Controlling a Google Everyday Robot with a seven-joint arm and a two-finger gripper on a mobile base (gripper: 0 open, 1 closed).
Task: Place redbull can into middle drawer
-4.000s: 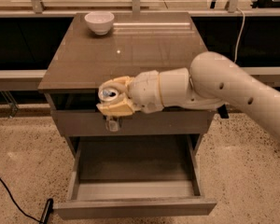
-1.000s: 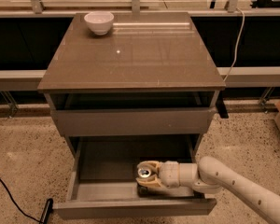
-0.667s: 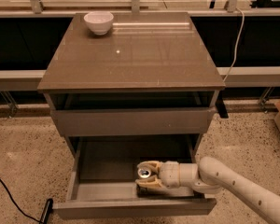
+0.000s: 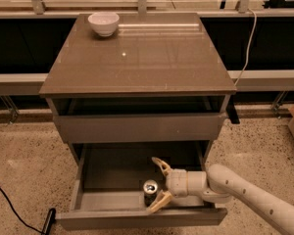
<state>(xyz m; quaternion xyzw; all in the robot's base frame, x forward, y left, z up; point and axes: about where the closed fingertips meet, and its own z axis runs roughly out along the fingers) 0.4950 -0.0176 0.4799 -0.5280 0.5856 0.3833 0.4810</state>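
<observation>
Camera view, gripper (image 4: 153,185) splayed beside redbull can (image 4: 150,190), in middle drawer (image 4: 112,218)

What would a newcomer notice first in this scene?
First, the white arm reaching from the right into the open middle drawer, with its claw spread open on either side of the upright redbull can near the drawer's front. Next, the white bowl at the back left corner of the cabinet top.

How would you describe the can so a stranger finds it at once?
Find the grey cabinet; its middle drawer is pulled out. The can stands near its front, inside the open gripper: slim, silver, unlike the white bowl on top.
</observation>
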